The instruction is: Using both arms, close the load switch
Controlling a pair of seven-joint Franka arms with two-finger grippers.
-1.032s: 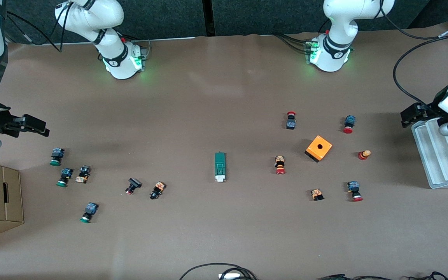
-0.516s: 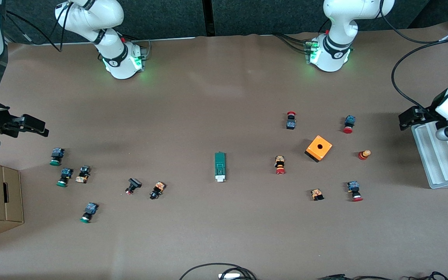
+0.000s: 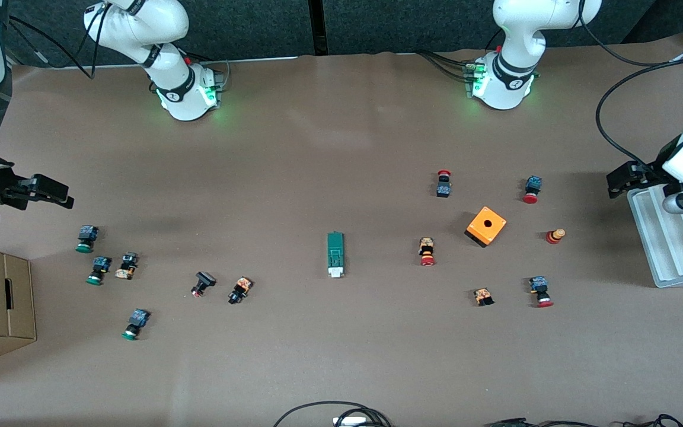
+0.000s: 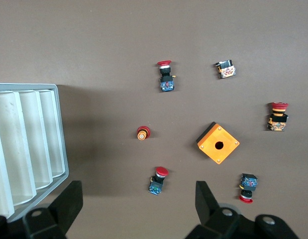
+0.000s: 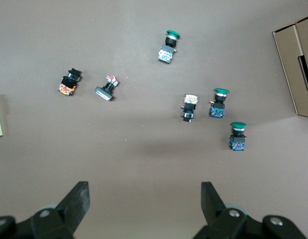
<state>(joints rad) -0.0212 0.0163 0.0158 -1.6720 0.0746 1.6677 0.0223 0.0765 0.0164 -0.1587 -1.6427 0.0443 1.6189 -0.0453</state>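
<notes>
Left gripper point(image 3: 616, 181) drifted slightly from the tray point(image 3: 673, 261); load switch point(image 3: 335, 254) untouched; both jaws wide.

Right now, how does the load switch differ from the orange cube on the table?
The load switch is long, narrow and dark green with a white end; the orange cube is squat with a round hole on top. The load switch lies mid-table, the orange cube toward the left arm's end. Both rest untouched on the table.

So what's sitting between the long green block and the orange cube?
A small red-capped push-button lies between the dark-green load switch and orange cube, in the front view.
</notes>
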